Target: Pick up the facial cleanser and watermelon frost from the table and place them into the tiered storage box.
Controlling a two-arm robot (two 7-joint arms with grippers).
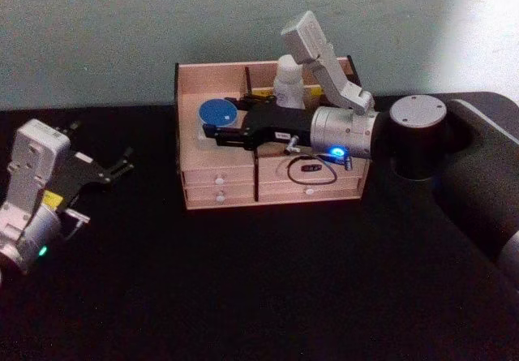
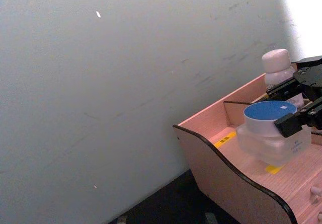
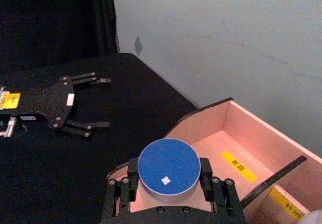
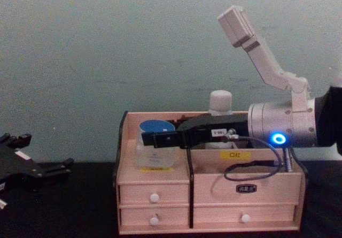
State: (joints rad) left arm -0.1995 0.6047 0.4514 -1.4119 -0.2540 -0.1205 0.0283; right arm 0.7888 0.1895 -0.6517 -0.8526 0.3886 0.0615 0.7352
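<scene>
Head view puts the clear jar with the round blue lid (image 1: pixel 218 114) inside the front left compartment of the tiered storage box (image 1: pixel 268 186), a light wooden desktop organiser with black side edges, small yellow labels and three drawers with white knobs. The jar stands upright on the compartment floor, its blue lid facing up. The right gripper (image 1: pixel 220 130), black-fingered on a silver wrist with a blue light, reaches across the box from the right, and its fingers sit on either side of the jar, closed against its body just under the lid. The right wrist view shows the same grasp from above: the blue lid (image 3: pixel 169 166) sits between the two black finger linkages, with the bare wooden floor and a yellow label behind it.

A white bottle with a rounded white cap (image 1: pixel 288 81) stands upright in a rear compartment, behind the right arm. From the chest, that bottle (image 4: pixel 220 101) rises above the back wall of the box, and the jar (image 4: pixel 155 144) sits in the upper left compartment above the two left drawers.

The box rests on a black table (image 1: pixel 243 296) in front of a pale grey-green wall (image 1: pixel 122 28). The left gripper (image 1: pixel 113 169) lies well apart from the box at the left side of the table, its black fingers spread and holding nothing.
</scene>
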